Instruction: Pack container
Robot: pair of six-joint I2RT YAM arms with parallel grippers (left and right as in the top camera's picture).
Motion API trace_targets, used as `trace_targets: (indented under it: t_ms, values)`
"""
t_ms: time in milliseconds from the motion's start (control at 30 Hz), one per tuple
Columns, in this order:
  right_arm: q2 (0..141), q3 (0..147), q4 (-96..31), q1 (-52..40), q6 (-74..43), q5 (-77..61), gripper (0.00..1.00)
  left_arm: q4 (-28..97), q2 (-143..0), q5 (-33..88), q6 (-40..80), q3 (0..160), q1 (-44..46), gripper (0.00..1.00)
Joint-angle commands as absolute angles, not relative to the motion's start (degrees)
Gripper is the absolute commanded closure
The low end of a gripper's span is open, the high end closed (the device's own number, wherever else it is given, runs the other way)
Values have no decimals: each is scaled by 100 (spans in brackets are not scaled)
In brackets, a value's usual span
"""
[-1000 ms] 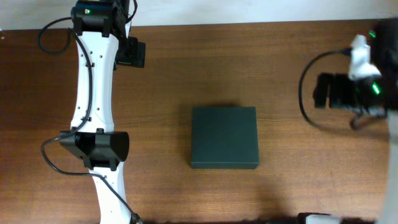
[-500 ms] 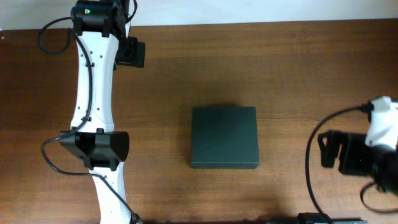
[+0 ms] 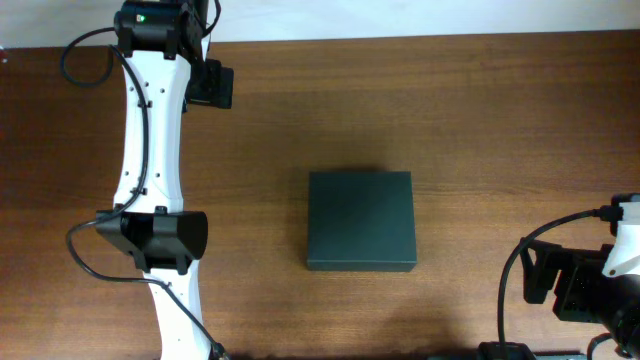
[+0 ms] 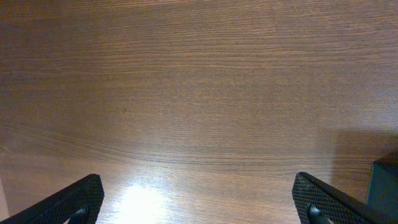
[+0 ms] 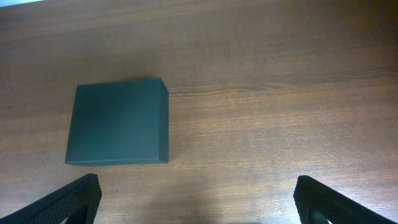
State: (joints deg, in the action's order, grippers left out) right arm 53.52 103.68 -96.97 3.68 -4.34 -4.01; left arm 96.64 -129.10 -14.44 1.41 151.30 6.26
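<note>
The container (image 3: 360, 220) is a matte dark-green rectangular box lying closed in the middle of the wooden table. It also shows in the right wrist view (image 5: 118, 122), up and to the left of my fingers. My right gripper (image 5: 199, 202) is open and empty, well clear of the box; in the overhead view it sits at the front right (image 3: 545, 282). My left gripper (image 4: 199, 202) is open and empty over bare wood. In the overhead view it is at the far left (image 3: 212, 85), far from the box.
The wooden table (image 3: 470, 120) fills the views, with a pale wall strip along its far edge. The left arm's white links (image 3: 150, 150) run down the left side. A dark edge (image 4: 384, 182) shows at the left wrist view's right border; I cannot tell what it is.
My right arm has swung from the far right edge toward the front right corner of the table. The left arm and the container have not moved.
</note>
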Motion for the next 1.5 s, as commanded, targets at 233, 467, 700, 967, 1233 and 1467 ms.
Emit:
trace_targets:
  t_ms: [233, 467, 700, 967, 1233, 1467]
  values:
    - [5164, 10346, -9668, 340, -283, -412, 1, 9668, -12779, -1527, 193, 15209, 589, 1]
    - [4593, 10342, -9277, 340, -285, -408, 1, 9668, -12779, -1527, 193, 15209, 591, 1]
    - [3859, 10156, -8003, 340, -281, -360, 1, 9668, -12779, -1527, 193, 15209, 591, 1]
    - [2493, 7599, -5098, 333, 60, -196, 1, 9668, -12779, -1527, 193, 15209, 591, 1]
    - [1573, 5028, -2484, 95, 60, -239, 1, 9668, -12779, -1527, 193, 15209, 591, 1]
    - [1332, 3503, -1197, -307, 64, -169, 1, 9668, -12779, -1527, 193, 15209, 591, 1]
